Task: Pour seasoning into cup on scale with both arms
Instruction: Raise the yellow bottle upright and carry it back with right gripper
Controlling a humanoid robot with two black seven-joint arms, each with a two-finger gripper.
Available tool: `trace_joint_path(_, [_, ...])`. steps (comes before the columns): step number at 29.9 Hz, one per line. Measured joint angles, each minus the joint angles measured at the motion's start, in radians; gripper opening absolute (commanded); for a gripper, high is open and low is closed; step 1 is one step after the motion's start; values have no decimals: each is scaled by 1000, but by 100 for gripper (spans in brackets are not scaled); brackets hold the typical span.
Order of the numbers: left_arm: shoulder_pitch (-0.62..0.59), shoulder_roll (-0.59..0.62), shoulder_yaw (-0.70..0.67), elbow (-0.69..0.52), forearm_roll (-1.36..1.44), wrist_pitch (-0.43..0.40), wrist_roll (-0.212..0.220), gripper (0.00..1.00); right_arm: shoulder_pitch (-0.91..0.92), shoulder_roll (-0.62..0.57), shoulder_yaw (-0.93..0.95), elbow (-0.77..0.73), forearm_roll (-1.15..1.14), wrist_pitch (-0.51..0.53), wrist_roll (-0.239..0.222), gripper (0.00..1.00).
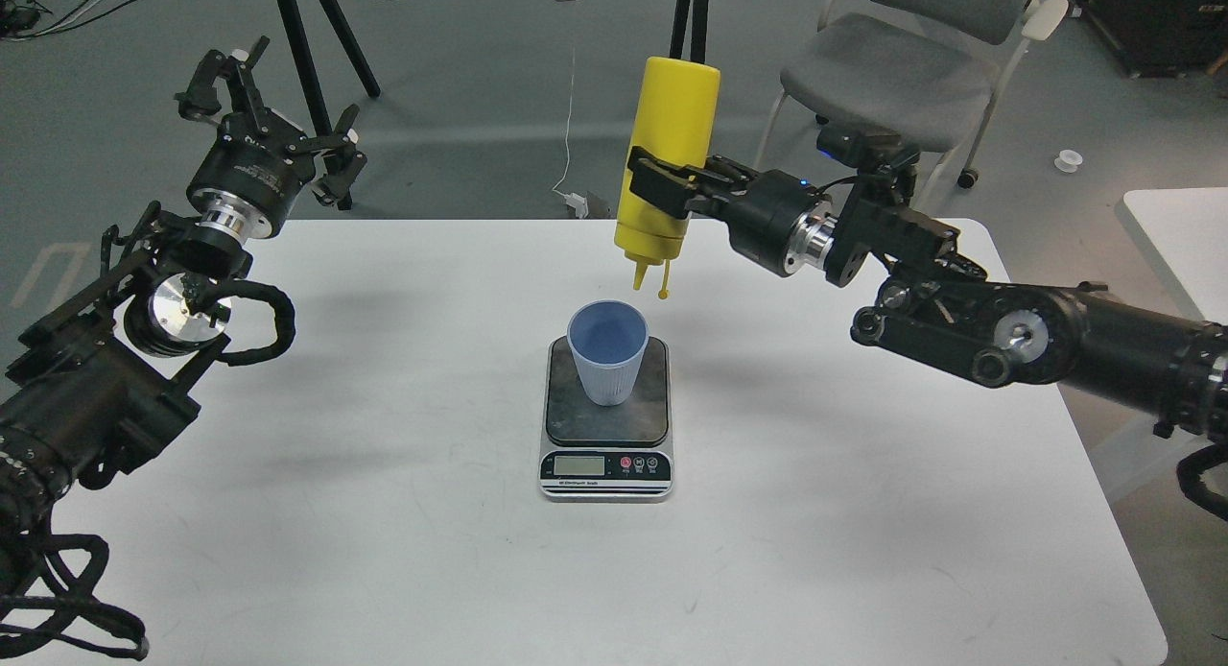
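Observation:
The yellow seasoning bottle (667,157) hangs upside down, nozzle pointing down, a little above and behind the light blue ribbed cup (608,351). Its small cap dangles beside the nozzle. My right gripper (657,188) is shut on the bottle's middle, coming in from the right. The cup stands upright on the dark plate of the scale (606,460) at the table's centre. My left gripper (273,109) is open and empty, raised over the table's far left corner, well away from the cup.
The white table (384,512) carries only the scale and cup. A grey chair (892,81) and black stand legs (317,47) stand behind the table. Another white table edge (1180,234) is at the right.

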Motion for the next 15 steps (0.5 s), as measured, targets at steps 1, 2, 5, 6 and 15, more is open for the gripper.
trace_joint_path(1, [-1,0,0,0,0,0,0,99,-1,-30,15,20,36,14,-1,47])
trace_joint_path(2, [-3,-1,1,-1,0,0,0,99,-5,-65,33,42,79,31,-2,47])
trace_joint_path(5, [-4,-1,2,-1,0,0,2,99,-32,-158,90,100,204,77,-2,47])
trace_joint_path(6, [-4,-2,2,-1,0,0,3,99,-46,-191,115,119,248,93,-2,47])
trace_joint_path(15, [-9,-8,2,-1,0,5,5,99,-253,-381,349,235,708,278,-9,47])
